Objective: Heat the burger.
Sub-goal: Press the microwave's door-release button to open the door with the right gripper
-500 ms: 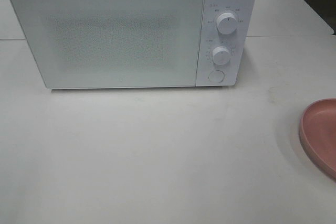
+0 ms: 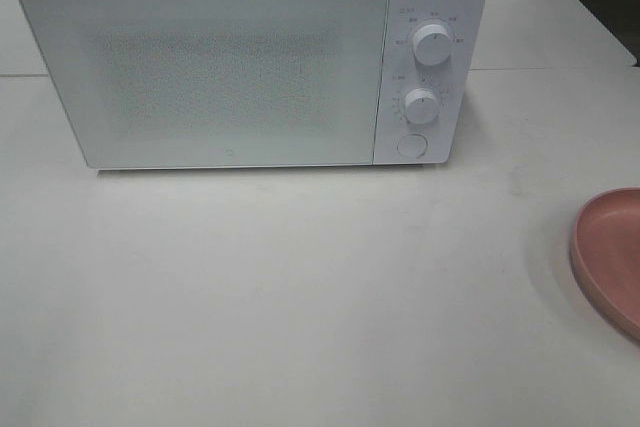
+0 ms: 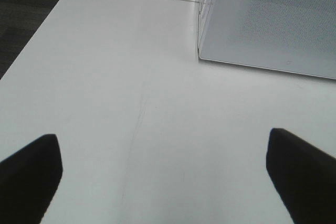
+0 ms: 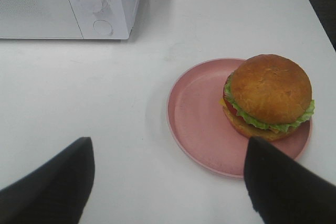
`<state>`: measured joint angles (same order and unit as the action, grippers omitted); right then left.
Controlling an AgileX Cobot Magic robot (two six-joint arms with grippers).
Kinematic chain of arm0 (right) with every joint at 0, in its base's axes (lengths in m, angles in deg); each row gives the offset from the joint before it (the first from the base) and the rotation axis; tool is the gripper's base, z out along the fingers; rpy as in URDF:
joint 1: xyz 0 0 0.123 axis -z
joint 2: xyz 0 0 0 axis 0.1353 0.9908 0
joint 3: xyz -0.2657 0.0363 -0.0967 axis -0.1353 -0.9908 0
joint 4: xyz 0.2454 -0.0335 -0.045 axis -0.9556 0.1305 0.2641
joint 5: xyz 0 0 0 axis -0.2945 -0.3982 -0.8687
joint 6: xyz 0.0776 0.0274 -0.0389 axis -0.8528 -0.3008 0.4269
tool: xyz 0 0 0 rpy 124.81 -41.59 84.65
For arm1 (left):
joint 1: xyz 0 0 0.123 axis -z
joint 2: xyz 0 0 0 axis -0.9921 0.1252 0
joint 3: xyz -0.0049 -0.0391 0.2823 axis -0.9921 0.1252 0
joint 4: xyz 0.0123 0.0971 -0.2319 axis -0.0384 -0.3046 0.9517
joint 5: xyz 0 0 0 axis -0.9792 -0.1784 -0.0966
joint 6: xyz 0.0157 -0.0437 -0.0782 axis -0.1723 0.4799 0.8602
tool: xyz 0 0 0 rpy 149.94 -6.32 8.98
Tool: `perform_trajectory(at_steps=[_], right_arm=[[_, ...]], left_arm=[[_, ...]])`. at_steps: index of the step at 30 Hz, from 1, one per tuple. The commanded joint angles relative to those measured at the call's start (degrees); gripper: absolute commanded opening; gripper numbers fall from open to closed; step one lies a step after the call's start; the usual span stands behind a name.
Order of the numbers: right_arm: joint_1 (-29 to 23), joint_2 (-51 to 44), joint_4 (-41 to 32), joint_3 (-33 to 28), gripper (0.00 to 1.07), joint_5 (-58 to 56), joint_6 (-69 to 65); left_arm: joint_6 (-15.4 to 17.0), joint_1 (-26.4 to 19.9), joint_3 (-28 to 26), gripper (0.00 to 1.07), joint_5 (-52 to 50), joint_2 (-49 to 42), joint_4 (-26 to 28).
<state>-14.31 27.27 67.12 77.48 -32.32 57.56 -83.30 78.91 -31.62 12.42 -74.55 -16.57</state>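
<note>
The burger (image 4: 270, 97), golden-brown bun over green lettuce, sits on the far side of a round pink plate (image 4: 199, 124) in the right wrist view. My right gripper (image 4: 168, 182) hovers open over the table short of the plate, nothing between its dark fingers (image 4: 286, 184). Only the plate's rim (image 2: 608, 257) shows at the right edge of the high view; the burger is out of frame there. My left gripper (image 3: 165, 171) is open over bare table, near the closed white microwave's (image 2: 250, 62) left front corner (image 3: 202, 56). Neither arm shows in the high view.
The microwave stands at the back of the white table (image 2: 300, 297), door shut, with two knobs (image 2: 431, 43) and a round button (image 2: 411, 145) on its right panel. The table's left edge (image 3: 37, 40) drops to dark floor.
</note>
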Motion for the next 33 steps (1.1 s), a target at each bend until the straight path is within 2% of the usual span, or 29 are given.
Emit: perform_trajectory(at_steps=[1,16,33], right_arm=[[0.3,-0.6,0.2,0.1,0.75,0.5,0.2],[0.3,7.8,-0.1,1.5,0.75,6.9,0.2],[0.3,21.3,-0.1,1.1,0.75,20.2,0.2]], left_arm=[[0.1,-0.2,0.2,0.98,-0.5,-1.4,0.3],[0.1,-0.2,0.2,0.98,-0.5,-1.4,0.3],[0.1,-0.2,0.2,0.98,-0.5,-1.4,0.3]])
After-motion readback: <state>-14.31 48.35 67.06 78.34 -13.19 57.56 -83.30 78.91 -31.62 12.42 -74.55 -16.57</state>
